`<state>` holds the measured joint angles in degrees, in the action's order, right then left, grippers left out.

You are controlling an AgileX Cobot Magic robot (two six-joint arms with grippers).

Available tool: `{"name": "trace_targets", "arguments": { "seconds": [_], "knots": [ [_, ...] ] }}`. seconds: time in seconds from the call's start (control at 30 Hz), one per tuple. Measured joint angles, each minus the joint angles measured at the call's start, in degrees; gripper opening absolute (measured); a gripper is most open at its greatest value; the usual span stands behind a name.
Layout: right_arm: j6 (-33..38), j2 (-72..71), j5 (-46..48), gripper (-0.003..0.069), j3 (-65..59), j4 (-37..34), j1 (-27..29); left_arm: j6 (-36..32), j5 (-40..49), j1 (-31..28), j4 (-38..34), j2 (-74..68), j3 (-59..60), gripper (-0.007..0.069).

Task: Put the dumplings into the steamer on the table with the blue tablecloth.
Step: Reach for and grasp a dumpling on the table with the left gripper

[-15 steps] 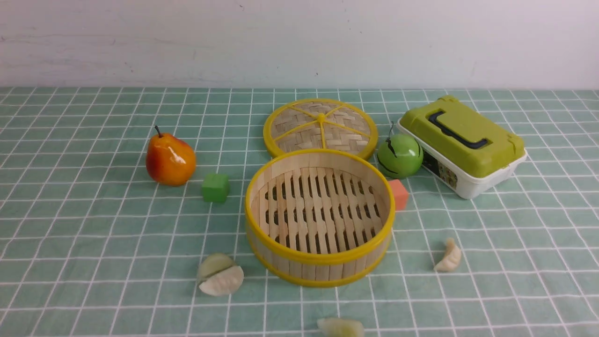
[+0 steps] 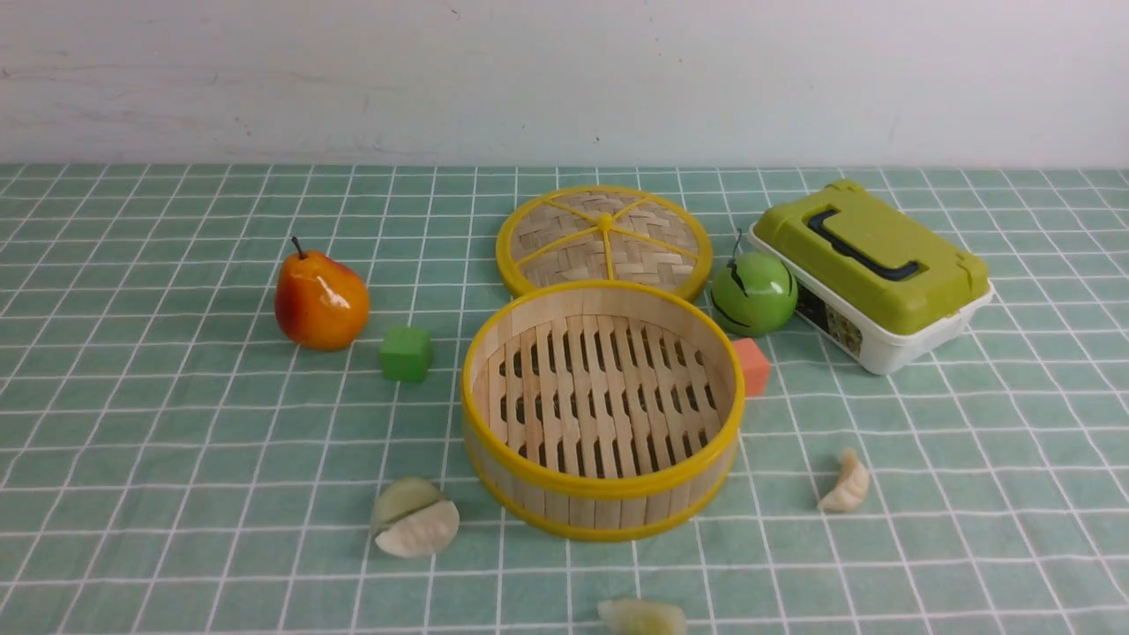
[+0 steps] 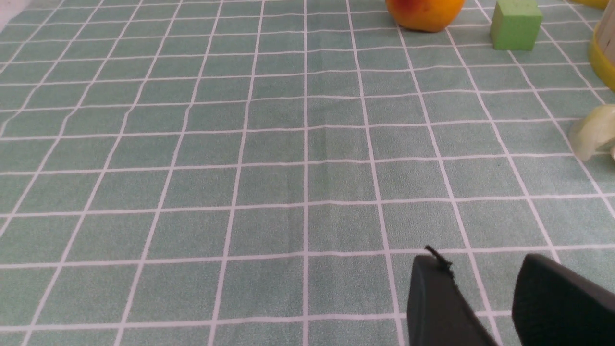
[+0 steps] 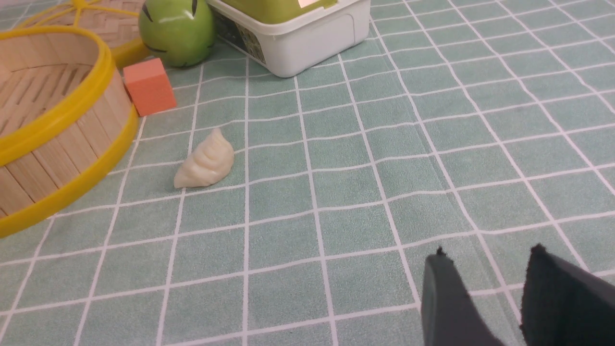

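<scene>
The bamboo steamer (image 2: 603, 483) stands empty at the middle of the blue-green checked tablecloth (image 2: 176, 423). Two dumplings (image 2: 414, 519) lie pressed together by its front left. One dumpling (image 2: 845, 482) lies to its front right. Another dumpling (image 2: 641, 617) sits at the front view's bottom edge. Neither gripper shows in the front view. In the left wrist view my left gripper (image 3: 480, 264) is open and empty over bare cloth, with a dumpling (image 3: 593, 130) and the steamer's rim (image 3: 604, 55) at the frame edge. My right gripper (image 4: 487, 257) is open and empty, well apart from a dumpling (image 4: 205, 161) beside the steamer (image 4: 62, 113).
The flat woven lid (image 2: 604, 238) lies behind the steamer. A pear (image 2: 320, 300) and a green cube (image 2: 407, 354) sit to its left. A green apple (image 2: 754, 293), an orange cube (image 2: 751, 365) and a green-lidded box (image 2: 869, 273) sit to its right.
</scene>
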<state>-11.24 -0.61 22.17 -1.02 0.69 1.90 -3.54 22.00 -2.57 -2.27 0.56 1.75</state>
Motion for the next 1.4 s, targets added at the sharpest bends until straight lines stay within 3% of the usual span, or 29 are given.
{"name": "trace_targets", "arguments": {
  "seconds": [0.87,1.13,1.2,1.27,1.4],
  "knots": [
    [0.00,0.00,0.00,0.0239,0.00,-0.28,0.00,0.00,0.00,0.00,0.13,0.00,0.00,0.0237],
    [-0.07,0.00,0.00,0.0239,0.00,-7.09,0.00,0.00,-0.41,0.00,0.10,0.00,0.00,0.0237],
    [-1.85,0.00,-0.33,0.0239,0.00,-11.18,0.00,2.44,-2.55,0.00,-3.75,0.00,0.00,0.0237],
    [-6.64,0.00,-0.47,0.0239,-0.06,-18.79,0.00,8.06,-7.42,0.00,-12.56,0.00,0.05,0.0237],
    [-16.50,0.00,-0.47,0.0239,-0.54,-37.11,0.00,24.41,-20.23,0.00,-37.97,0.00,0.05,0.0237]
  ]
}}
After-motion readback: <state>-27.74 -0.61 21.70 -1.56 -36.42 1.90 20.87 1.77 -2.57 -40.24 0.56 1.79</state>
